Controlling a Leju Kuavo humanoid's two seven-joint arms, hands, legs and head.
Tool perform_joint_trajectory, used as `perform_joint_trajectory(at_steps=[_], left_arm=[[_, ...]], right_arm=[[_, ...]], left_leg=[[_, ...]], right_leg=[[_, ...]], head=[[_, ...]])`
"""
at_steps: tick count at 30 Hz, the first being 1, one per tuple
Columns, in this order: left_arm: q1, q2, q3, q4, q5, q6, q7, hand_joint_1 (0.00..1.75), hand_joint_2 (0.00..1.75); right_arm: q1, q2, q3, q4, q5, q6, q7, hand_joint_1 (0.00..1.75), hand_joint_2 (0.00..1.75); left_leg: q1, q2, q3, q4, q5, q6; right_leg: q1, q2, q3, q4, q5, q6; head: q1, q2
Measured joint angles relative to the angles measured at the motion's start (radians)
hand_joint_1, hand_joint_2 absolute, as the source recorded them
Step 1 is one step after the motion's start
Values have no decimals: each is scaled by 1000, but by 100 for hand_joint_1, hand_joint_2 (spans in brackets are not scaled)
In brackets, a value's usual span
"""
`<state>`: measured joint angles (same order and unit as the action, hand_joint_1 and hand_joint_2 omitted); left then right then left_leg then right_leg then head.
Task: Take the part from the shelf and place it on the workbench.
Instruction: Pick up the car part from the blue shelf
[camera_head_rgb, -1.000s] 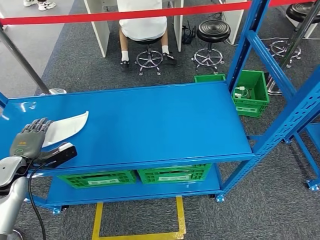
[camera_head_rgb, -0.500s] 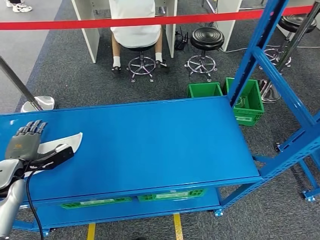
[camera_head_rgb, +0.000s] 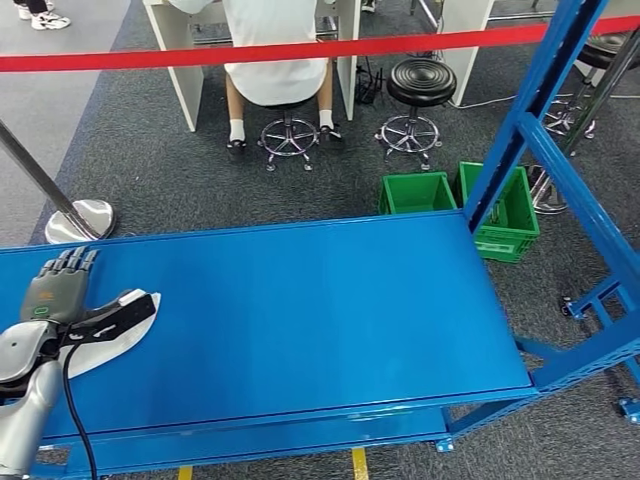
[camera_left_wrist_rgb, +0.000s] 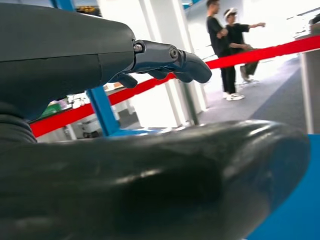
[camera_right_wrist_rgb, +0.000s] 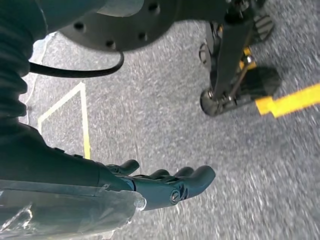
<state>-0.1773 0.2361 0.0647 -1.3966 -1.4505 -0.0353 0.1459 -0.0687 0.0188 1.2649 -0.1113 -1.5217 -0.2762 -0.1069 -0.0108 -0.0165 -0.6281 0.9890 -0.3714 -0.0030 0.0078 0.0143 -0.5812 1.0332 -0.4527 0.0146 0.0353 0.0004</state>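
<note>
Glossy blue painted metal workbench (camera_head_rgb: 302, 310), smooth white plastic-looking part (camera_head_rgb: 113, 345), rough grey carpet floor (camera_head_rgb: 166, 170).

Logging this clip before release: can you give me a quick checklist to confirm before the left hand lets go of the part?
1. White part over the blue workbench: ok.
2. Part lying flat on the surface: cannot tell, the left hand covers much of it.
3. Left hand holds the part, thumb across it: ok.
4. Bench beside the part free of objects: ok.
5. Right hand hangs over the floor, holding nothing: ok.
6. Seated person stays behind the red barrier tape: ok.
</note>
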Motion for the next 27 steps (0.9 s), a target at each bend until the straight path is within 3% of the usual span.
perform_joint_trajectory(at_steps=[9,12,13,16,27], left_arm=[[6,-41,-45,-71,39,8,-36,0,0],[7,-46,-62,-102,42,9,-40,0,131],[8,-46,-70,-117,44,8,-42,0,131],[14,-47,-104,-172,45,-2,-48,0,0],[71,-11,-213,-330,70,-40,-39,0,0]], right_arm=[[-1,0,6,0,0,4,-11,0,175],[0,0,6,0,0,4,-11,0,175],[-1,0,6,0,0,3,-11,0,175],[0,0,6,0,0,1,-11,0,175],[1,4,4,0,0,0,-20,0,175]], left_leg=[[1,1,4,-9,1,-16],[1,1,4,-9,1,-17],[1,1,4,-9,1,-17],[0,0,4,-9,1,-17],[-2,0,4,-9,1,-16]], right_leg=[[2,1,-1,1,-4,-8],[1,0,-1,1,-4,-8],[1,0,0,1,-4,-8],[0,0,0,0,-4,-7],[-1,0,1,-2,-3,-6]], head=[[0,0],[1,0],[1,0],[1,0],[1,0]])
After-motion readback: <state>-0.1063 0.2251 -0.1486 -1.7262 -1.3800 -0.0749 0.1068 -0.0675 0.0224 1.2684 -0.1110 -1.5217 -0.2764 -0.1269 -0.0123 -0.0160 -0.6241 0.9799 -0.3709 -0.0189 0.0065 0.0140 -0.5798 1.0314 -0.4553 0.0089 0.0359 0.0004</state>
